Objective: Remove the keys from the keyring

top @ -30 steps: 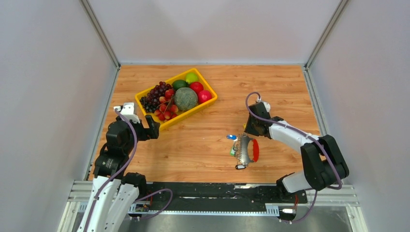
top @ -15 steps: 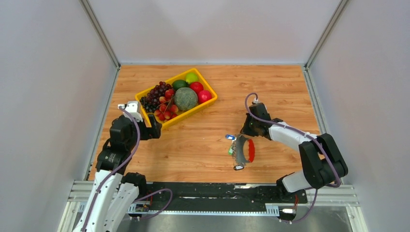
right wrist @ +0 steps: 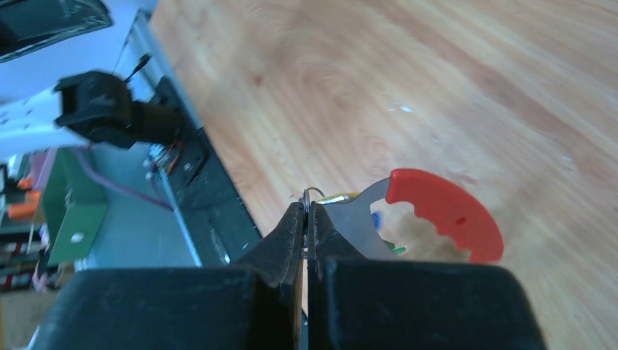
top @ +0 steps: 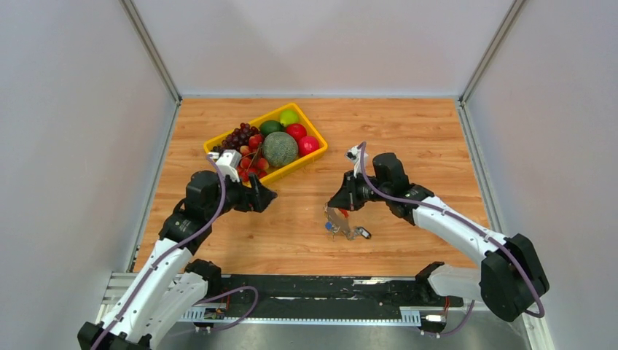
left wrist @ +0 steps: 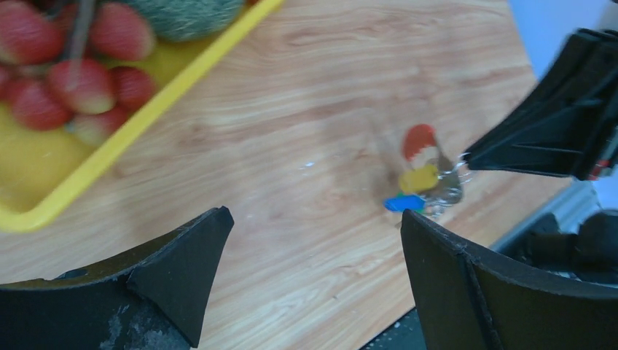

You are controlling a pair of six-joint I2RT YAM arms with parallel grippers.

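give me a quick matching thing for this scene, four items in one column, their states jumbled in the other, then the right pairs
Column 1
1. left gripper
2. right gripper
3. keyring
4. yellow tray

Column 2
a. full of fruit
b. shut tight
c. open and empty
d. pinched between black fingertips, carries a red tag

Pairs: 1-c, 2-b, 3-d, 4-a
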